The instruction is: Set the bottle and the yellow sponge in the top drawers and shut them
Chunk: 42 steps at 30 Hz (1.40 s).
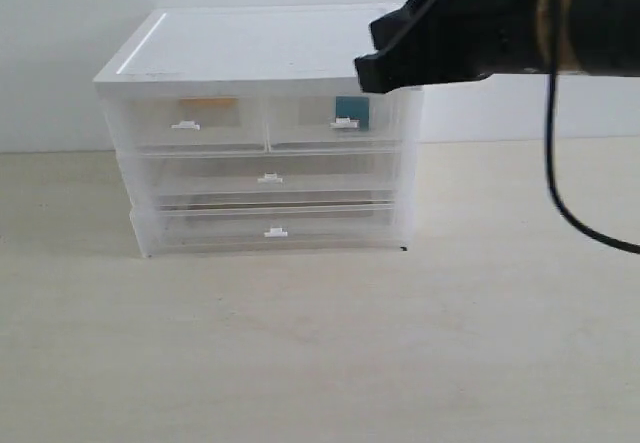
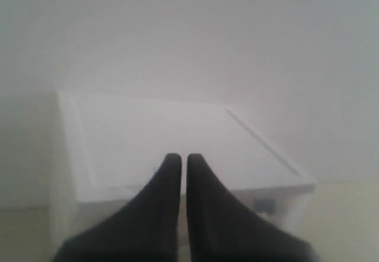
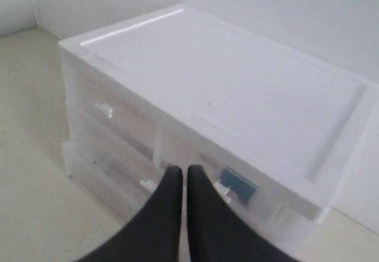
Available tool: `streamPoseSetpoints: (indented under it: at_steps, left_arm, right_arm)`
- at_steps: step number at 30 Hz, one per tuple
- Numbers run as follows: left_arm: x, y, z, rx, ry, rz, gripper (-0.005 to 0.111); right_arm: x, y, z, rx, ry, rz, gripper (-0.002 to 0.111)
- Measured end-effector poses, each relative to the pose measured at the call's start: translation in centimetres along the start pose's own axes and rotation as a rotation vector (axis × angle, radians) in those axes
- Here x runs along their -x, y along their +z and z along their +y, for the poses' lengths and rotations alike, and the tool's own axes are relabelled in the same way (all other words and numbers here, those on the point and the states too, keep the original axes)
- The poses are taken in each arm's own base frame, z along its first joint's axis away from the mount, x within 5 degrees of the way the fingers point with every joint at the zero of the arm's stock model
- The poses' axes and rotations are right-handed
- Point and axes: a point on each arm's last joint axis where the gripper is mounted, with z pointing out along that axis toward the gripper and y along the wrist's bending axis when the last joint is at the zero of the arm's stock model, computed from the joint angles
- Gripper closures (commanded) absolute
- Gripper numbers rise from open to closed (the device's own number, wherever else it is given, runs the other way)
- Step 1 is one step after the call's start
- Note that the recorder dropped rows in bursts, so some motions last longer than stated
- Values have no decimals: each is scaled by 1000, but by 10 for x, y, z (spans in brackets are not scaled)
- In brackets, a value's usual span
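The white-topped cabinet [image 1: 260,48] has both top drawers pushed in flush. A yellow-orange patch, the yellow sponge [image 1: 207,107], shows through the left top drawer [image 1: 185,125]. The bottle's dark teal label [image 1: 352,111] shows through the right top drawer [image 1: 345,123]; the label [image 3: 238,185] also appears in the right wrist view. My right gripper [image 3: 180,170] is shut and empty, hovering well above the right drawer's handle tab [image 3: 222,186]. Its black arm [image 1: 450,33] hangs over the cabinet's right top corner. My left gripper [image 2: 179,158] is shut and empty in front of the cabinet, higher than its top [image 2: 177,132].
Two full-width translucent drawers [image 1: 270,178] [image 1: 276,232] sit below the top pair, both shut. The cabinet stands on a pale table [image 1: 320,343] against a white wall. A black cable [image 1: 560,183] hangs from the right arm.
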Motion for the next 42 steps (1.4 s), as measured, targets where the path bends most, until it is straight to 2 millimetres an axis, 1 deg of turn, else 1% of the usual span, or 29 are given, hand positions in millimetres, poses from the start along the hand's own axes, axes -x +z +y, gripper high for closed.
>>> streamPoseSetpoints:
  at_steps: [2, 3, 5, 6, 8, 9, 12, 14, 17, 20, 22, 26, 28, 31, 38, 42]
  left_arm:
    - [10, -25, -8, 76, 35, -68, 103]
    - [15, -42, -12, 135, 55, -116, 103]
    - [18, -64, -16, 211, 70, -173, 103]
    - [19, -81, -22, 238, 85, -217, 103]
    - [20, -105, -32, 260, 107, -290, 103]
    - [18, -117, -37, 262, 117, -327, 103]
    - [12, -151, -52, 263, 144, -434, 103]
    - [5, -167, -56, 283, 149, -485, 103]
    - [-6, -190, -59, 323, 145, -562, 103]
    - [-17, -208, -63, 334, 137, -633, 103]
    - [-22, -211, -64, 332, 135, -645, 103]
    - [-26, -209, -62, 326, 131, -633, 103]
    - [-28, -208, -61, 323, 124, -630, 103]
    - [-28, -208, -61, 322, 120, -629, 103]
    - [-29, -207, -61, 334, 156, -618, 103]
    - [-38, -202, -56, 345, 166, -586, 103]
  right_arm:
    - [4, -25, -1, -43, 23, -43, 108]
    - [4, -39, -2, -77, 39, -62, 108]
    - [5, -64, -4, -127, 65, -109, 108]
    - [4, -80, -4, -144, 80, -136, 108]
    - [1, -101, -2, -162, 96, -173, 108]
    - [1, -118, 0, -167, 111, -213, 108]
    - [-5, -154, 5, -171, 138, -298, 108]
    - [-8, -179, 8, -173, 148, -368, 108]
    - [-16, -210, 13, -175, 166, -460, 108]
    - [-31, -235, 17, -177, 185, -537, 108]
    - [-42, -248, 20, -182, 204, -581, 108]
    - [-67, -272, 22, -214, 243, -681, 108]
    - [-76, -279, 22, -243, 257, -712, 108]
    - [-80, -279, 20, -270, 269, -712, 108]
    - [-86, -273, 20, -268, 266, -687, 108]
    - [-95, -265, 20, -279, 270, -651, 108]
